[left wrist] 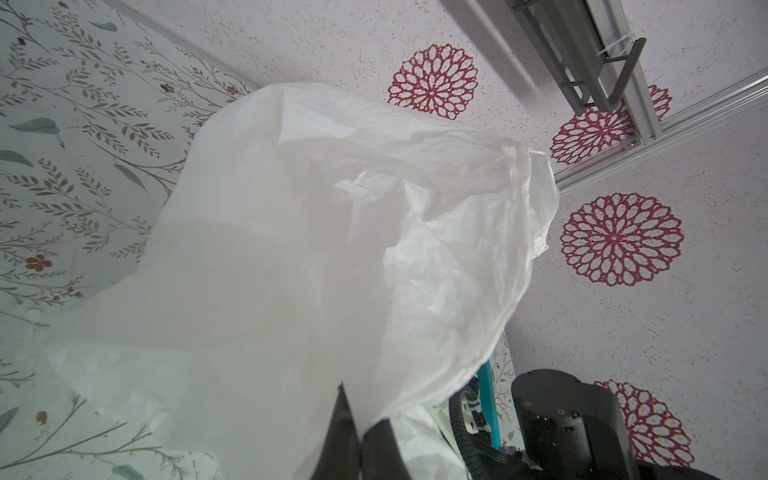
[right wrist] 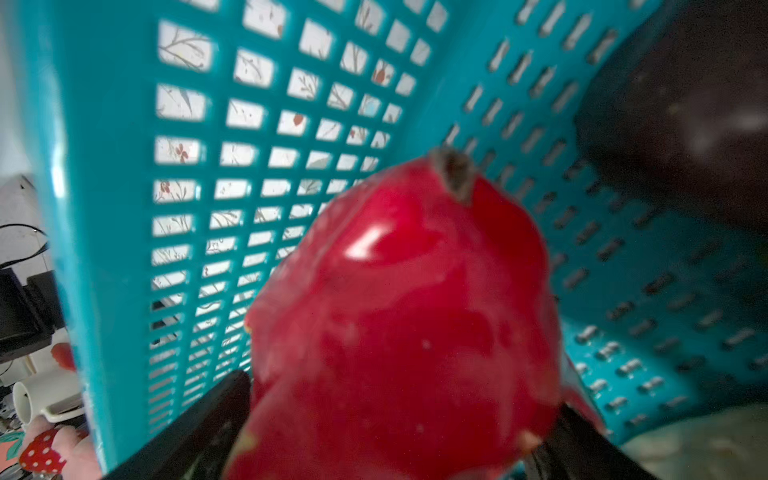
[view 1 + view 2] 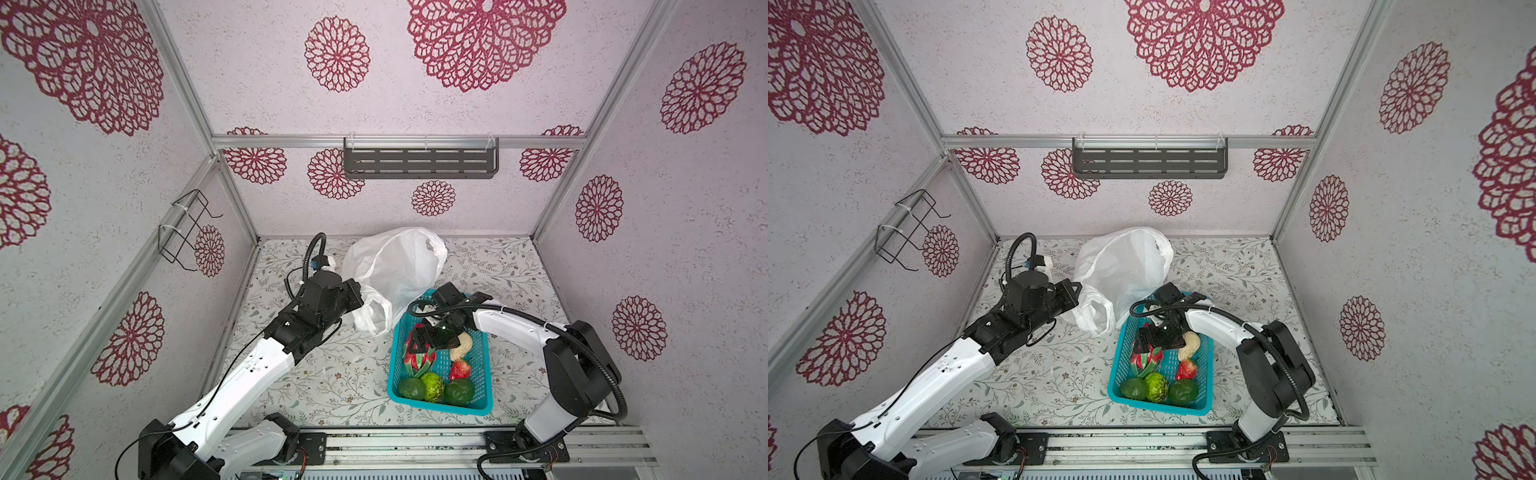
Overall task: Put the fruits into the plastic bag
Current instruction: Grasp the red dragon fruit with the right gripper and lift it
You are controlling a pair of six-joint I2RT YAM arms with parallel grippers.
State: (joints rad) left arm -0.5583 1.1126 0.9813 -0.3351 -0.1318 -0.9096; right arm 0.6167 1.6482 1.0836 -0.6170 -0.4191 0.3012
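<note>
Much of the action is hiding from the cameras. The jaws of the right arm [image 3: 519, 328] are sitting low inside the teal basket [image 3: 440, 405], spread wide on either side of the pink-red dragon fruit [image 2: 407, 311]. In both top views the wrist is covering that spot, and it is hard to make out whether the pads are pressing the fruit. A dark, blurred shape [image 2: 685, 104] is filling one corner of the right wrist view, too soft to name. The jaws of the left arm [image 3: 249, 374] are pinching shut on an edge of the plastic bag [image 3: 395, 266]. The bag is billowing up at the back of the bench [image 3: 332, 374], just beside the basket's far end, and is blocking most of the left wrist view. Lying in plain sight in the basket are the beige pear shape [image 3: 462, 347], the strawberry [image 3: 460, 370], the bumpy light-green fruit [image 3: 432, 386] and two dark green fruits [image 3: 411, 388]. The bench is wearing a pale leaf-and-flower print, and walls [image 3: 336, 54] patterned with red medallions are closing in three sides, carrying a grey slotted shelf [image 3: 419, 162] and a black wire rack [image 3: 187, 228].
</note>
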